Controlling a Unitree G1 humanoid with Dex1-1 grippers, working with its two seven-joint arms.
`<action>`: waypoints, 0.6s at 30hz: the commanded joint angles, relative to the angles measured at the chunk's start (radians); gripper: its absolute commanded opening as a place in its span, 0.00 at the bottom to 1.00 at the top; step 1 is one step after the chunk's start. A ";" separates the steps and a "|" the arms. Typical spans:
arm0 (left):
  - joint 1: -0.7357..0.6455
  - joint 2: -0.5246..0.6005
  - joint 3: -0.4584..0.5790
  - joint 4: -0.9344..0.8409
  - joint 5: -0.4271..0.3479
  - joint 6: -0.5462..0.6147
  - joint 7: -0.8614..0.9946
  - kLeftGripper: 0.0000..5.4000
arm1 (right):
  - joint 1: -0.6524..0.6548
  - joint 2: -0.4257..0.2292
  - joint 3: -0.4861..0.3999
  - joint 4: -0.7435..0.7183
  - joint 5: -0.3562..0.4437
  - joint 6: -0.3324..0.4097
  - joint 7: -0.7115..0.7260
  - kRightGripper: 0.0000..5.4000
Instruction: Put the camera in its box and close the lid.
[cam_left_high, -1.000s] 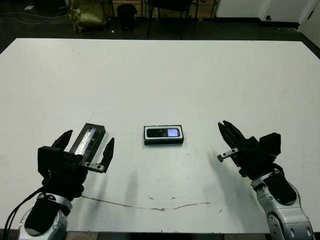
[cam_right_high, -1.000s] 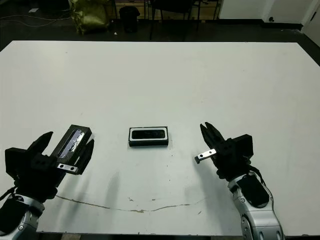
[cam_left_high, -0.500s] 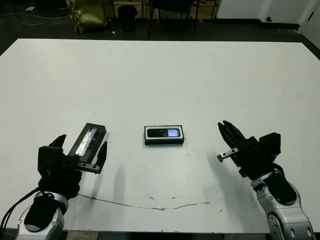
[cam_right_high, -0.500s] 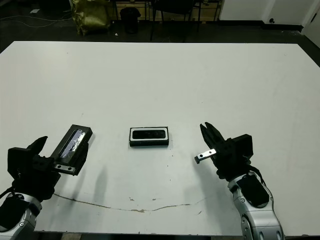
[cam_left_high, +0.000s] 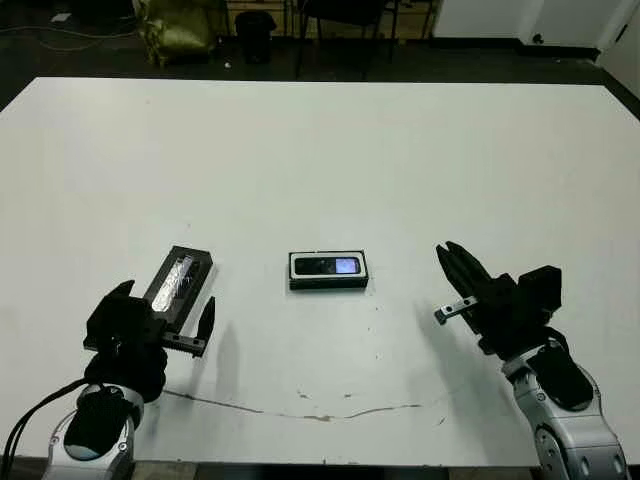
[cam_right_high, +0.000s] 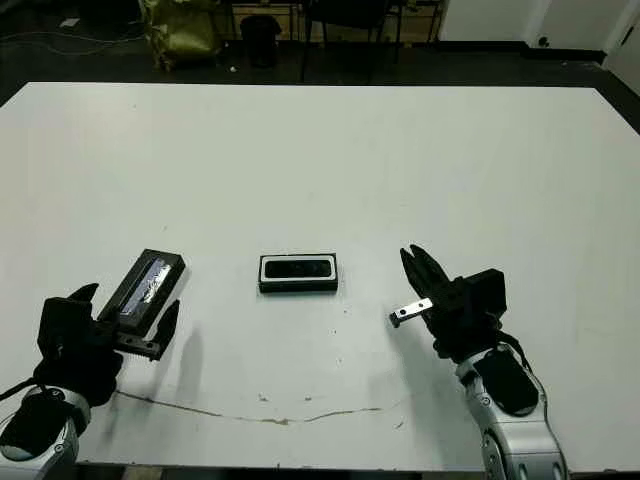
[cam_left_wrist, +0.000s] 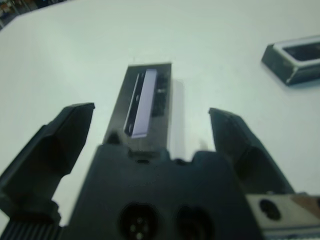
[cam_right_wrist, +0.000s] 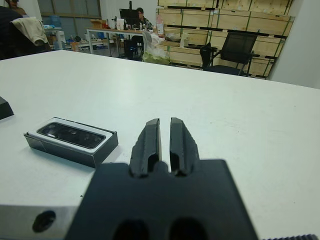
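- Left eye view: my left gripper (cam_left_high: 168, 322) has drawn back toward me over the last second. A second ago its fingers flanked the near end of the lid (cam_left_high: 180, 279); now they sit just short of that end, spread wide, nothing between them.
- Left wrist view confirms: both fingers (cam_left_wrist: 60, 142) wide apart, lid (cam_left_wrist: 142, 100) lying flat on the table beyond them, not touched as far as I can tell.
- Lid itself has not shifted; same angle, glossy strip facing up.
- My right gripper (cam_left_high: 455, 272) is unchanged, hovering near the table to the right of the box, well apart from it. Right wrist view shows its fingers (cam_right_wrist: 148, 142) pressed almost together, only a slit between, empty.
- Box (cam_left_high: 329, 270) at mid-table, with the camera (cam_left_high: 330, 265) already lying inside it, bluish patch up. Box open on top.
- Reading: the first half of the task looks done. The lid is not yet picked up, and the left retreat puts the grasp further off. My guess is a re-approach, or a reset, is needed.
- Count: one camera, one box, one lid, two grippers. Nothing else on the white table (cam_left_high: 400, 150) apart from a thin brown scuff line near the front edge.
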 joint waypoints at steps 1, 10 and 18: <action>0.015 0.013 -0.001 0.041 0.001 0.004 -0.014 1.00 | 0.011 -0.005 -0.003 0.003 -0.005 0.025 -0.009 0.00; 0.006 0.006 -0.010 0.112 0.009 -0.058 -0.015 1.00 | 0.008 -0.006 -0.007 0.027 0.005 -0.003 0.012 0.00; -0.002 -0.045 0.019 0.150 -0.052 -0.066 -0.008 1.00 | 0.013 -0.005 -0.003 0.020 -0.011 0.000 -0.004 0.00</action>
